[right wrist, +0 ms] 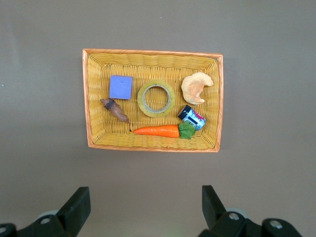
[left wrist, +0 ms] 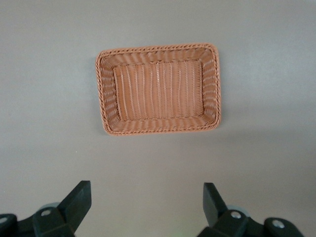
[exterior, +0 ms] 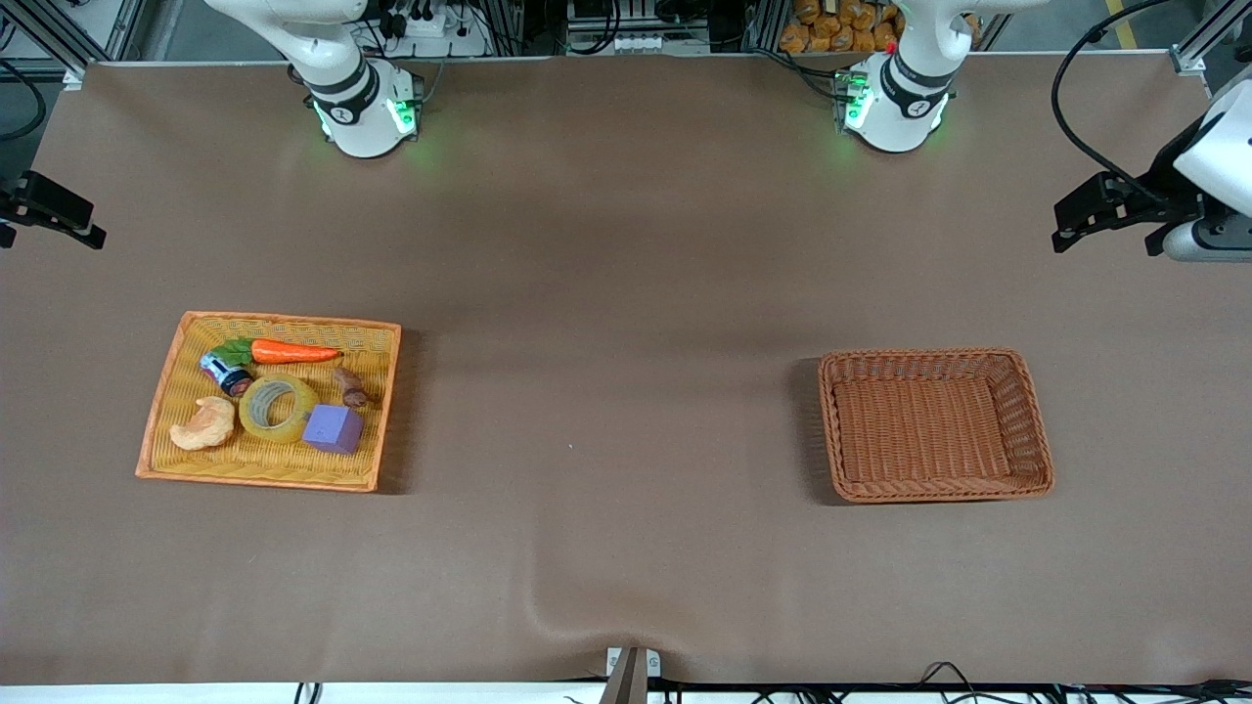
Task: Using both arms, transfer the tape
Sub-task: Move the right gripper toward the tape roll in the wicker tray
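Both arms leave the front view at its top edge, so only their green-lit bases, lowest links and gripper ends show. The right gripper [exterior: 49, 217] is cut by the side edge of that view, leaving just a black piece over the worktop [exterior: 626, 548]. In each wrist view the lower edge crops the gripper, showing only the tips of the spread jaws. The label on the small can [right wrist: 192, 117] is too small to read.

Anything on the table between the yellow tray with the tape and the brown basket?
Nothing: the front view shows only bare brown tabletop between the yellow tray, which holds the tape, and the brown basket.
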Robot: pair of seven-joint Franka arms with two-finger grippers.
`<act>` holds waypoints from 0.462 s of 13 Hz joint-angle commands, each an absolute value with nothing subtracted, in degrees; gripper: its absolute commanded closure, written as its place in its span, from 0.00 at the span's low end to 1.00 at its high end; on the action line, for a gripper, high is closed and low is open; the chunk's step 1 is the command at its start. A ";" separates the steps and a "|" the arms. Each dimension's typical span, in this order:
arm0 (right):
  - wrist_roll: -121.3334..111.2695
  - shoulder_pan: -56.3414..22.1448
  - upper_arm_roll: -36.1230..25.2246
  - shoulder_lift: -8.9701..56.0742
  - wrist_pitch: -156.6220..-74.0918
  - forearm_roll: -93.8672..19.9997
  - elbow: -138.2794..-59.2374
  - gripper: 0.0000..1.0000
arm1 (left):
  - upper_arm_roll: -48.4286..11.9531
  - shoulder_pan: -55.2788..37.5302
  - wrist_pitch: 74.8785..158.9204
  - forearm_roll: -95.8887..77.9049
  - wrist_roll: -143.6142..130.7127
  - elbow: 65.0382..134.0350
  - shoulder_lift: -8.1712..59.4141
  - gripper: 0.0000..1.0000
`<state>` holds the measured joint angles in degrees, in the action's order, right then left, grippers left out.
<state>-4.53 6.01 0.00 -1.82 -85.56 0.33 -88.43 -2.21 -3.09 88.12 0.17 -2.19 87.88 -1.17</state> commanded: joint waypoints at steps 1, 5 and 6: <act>-5.27 7.03 0.62 -2.20 -85.61 0.97 -89.12 0.00 | -2.64 -3.08 87.80 0.62 1.20 85.78 -0.70 0.00; -9.05 6.59 0.88 -2.29 -89.64 1.14 -93.69 0.00 | -2.64 -2.90 86.93 0.26 1.85 85.96 -0.70 0.00; -9.23 6.68 0.88 -2.20 -90.43 1.06 -94.39 0.00 | -2.64 -3.25 86.31 0.87 1.76 85.96 -0.53 0.00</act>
<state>-8.02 6.02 0.22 -1.62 -88.80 0.33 -92.42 -2.43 -3.12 87.80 0.17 0.78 86.95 -1.10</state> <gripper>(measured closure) 0.000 0.000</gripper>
